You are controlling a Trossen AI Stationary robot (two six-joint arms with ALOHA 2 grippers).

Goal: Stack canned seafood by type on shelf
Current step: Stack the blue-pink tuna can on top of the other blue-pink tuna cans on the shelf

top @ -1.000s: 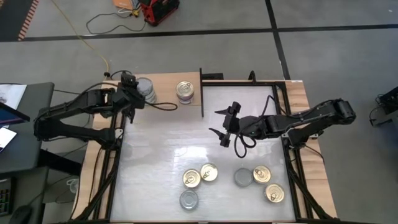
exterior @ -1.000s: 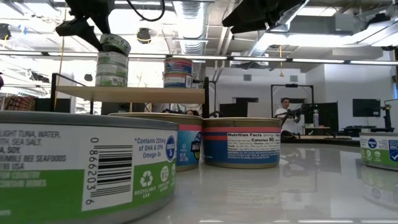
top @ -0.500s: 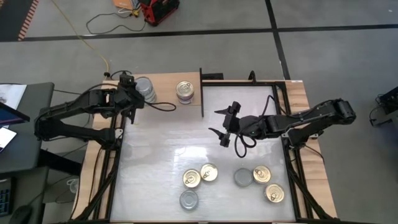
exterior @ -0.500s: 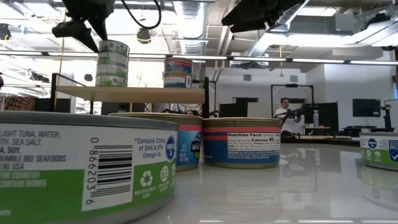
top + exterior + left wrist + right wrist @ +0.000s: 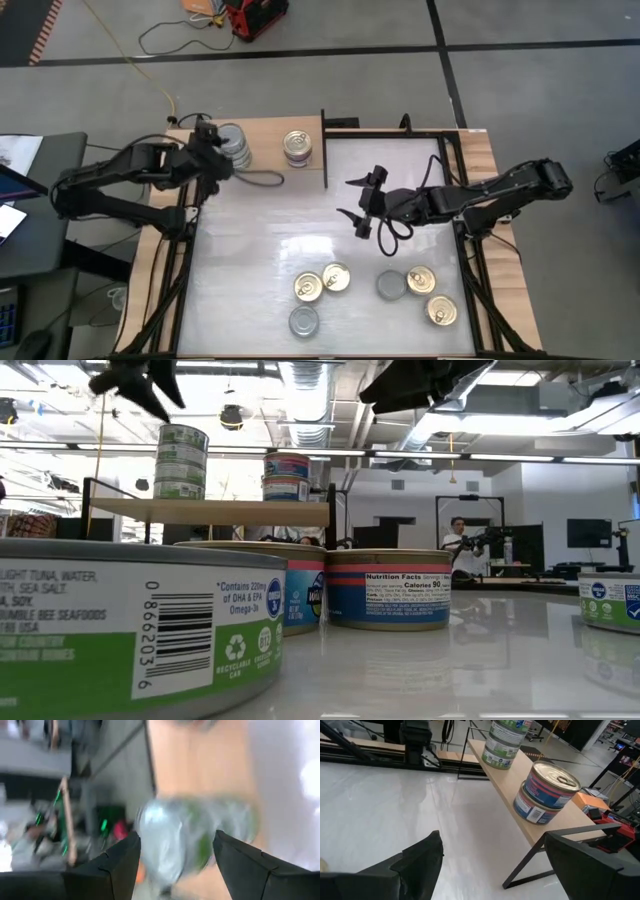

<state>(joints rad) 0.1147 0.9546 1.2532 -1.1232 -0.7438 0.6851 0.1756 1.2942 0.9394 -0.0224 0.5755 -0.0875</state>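
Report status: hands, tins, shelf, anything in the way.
Left hand open, above the green tin stack on the shelf. Right hand open, empty, over mid-table. Six loose tins waiting. Nothing blocking.

Two stacks of tins stand on the shelf: one at its left, another beside the upright panel. Six loose tins lie on the table near its front edge, well apart from the shelf.

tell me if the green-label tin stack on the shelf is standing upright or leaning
Upright. In the low view the green-label stack stands straight on the shelf, tins squarely aligned, with the open left gripper clear above it.
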